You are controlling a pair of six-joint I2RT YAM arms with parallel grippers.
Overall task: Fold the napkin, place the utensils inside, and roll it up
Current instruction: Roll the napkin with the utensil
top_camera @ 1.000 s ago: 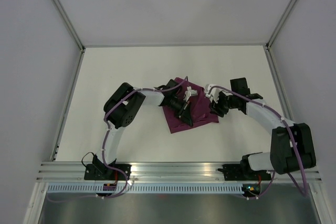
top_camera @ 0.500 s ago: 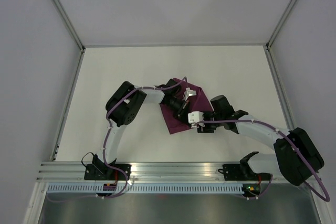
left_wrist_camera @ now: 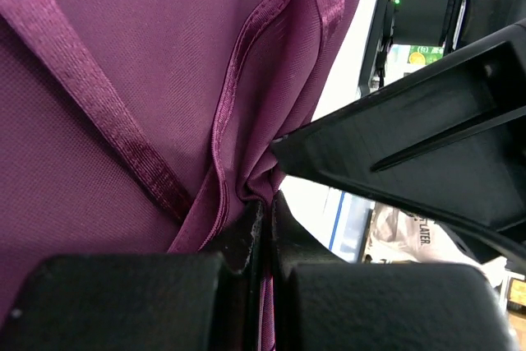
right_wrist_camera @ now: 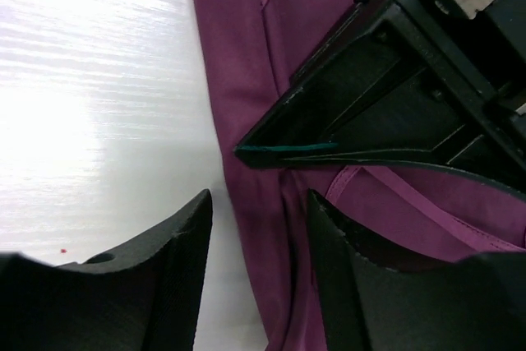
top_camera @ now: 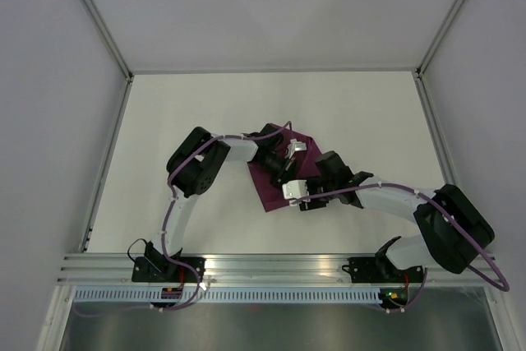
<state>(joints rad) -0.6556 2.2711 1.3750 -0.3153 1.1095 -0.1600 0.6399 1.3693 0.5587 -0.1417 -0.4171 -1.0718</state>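
Note:
The purple napkin (top_camera: 269, 189) lies folded and rumpled at the middle of the table. My left gripper (top_camera: 285, 172) is shut on a raised fold of the napkin (left_wrist_camera: 164, 80), and cloth shows between its closed pads (left_wrist_camera: 265, 211). My right gripper (top_camera: 294, 190) is open and low at the napkin's edge (right_wrist_camera: 246, 55), right in front of the left gripper's fingers (right_wrist_camera: 370, 113). Its fingertips (right_wrist_camera: 181, 219) straddle the cloth's border, one over bare table and one over cloth. The right gripper's finger (left_wrist_camera: 427, 145) fills the right of the left wrist view. The knife is hidden.
White table (top_camera: 189, 113) with grey walls on three sides and metal corner posts (top_camera: 97, 22). An aluminium rail (top_camera: 271, 267) runs along the near edge by the arm bases. Bare table (right_wrist_camera: 90, 80) lies beside the napkin's edge.
My right arm has swung from the napkin's right side down and leftwards to its near edge, close to the left gripper. The left gripper has stayed shut on the fold.

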